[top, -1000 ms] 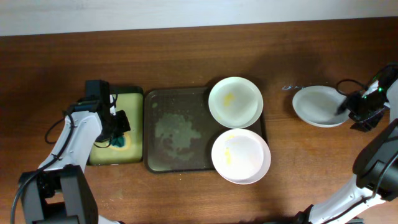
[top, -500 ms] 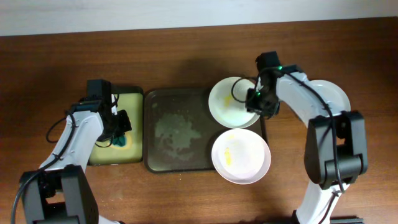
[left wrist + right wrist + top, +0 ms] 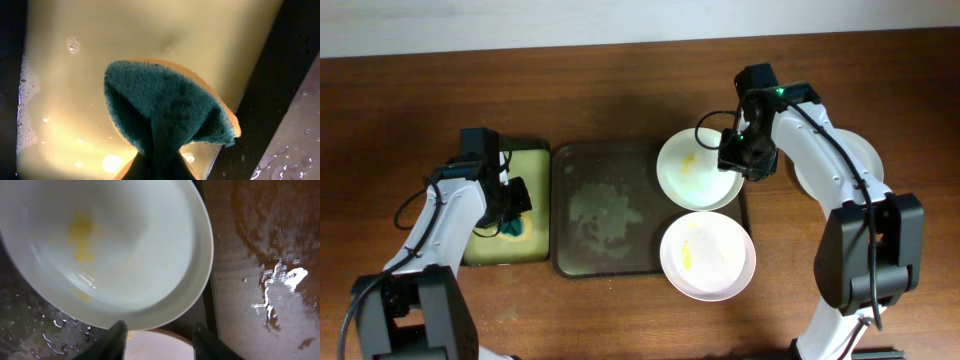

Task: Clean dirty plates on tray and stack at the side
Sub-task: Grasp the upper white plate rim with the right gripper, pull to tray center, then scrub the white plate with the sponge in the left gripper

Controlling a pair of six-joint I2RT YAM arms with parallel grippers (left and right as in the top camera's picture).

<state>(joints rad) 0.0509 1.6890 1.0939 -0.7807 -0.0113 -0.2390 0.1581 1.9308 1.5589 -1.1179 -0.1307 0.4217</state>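
The dark brown tray (image 3: 605, 210) lies mid-table, wet. Two white plates sit on its right side: the far one (image 3: 692, 168) with a yellow smear, also in the right wrist view (image 3: 115, 245), and the near one (image 3: 707, 255), which overhangs the front rim. A third plate (image 3: 868, 155) lies on the table at the right, partly hidden by my right arm. My right gripper (image 3: 740, 160) is open, its fingers (image 3: 162, 340) just short of the far plate's right rim. My left gripper (image 3: 510, 215) is shut on a green and yellow sponge (image 3: 165, 120).
A smaller dark-rimmed tray (image 3: 485, 245) with soapy yellow-green liquid (image 3: 125, 40) stands left of the big tray, under the sponge. Water drops lie on the wooden table (image 3: 270, 290) beside the tray's right edge.
My right gripper left the third plate on the table at the right and moved left to the far plate's right rim. The left arm and sponge have not moved.
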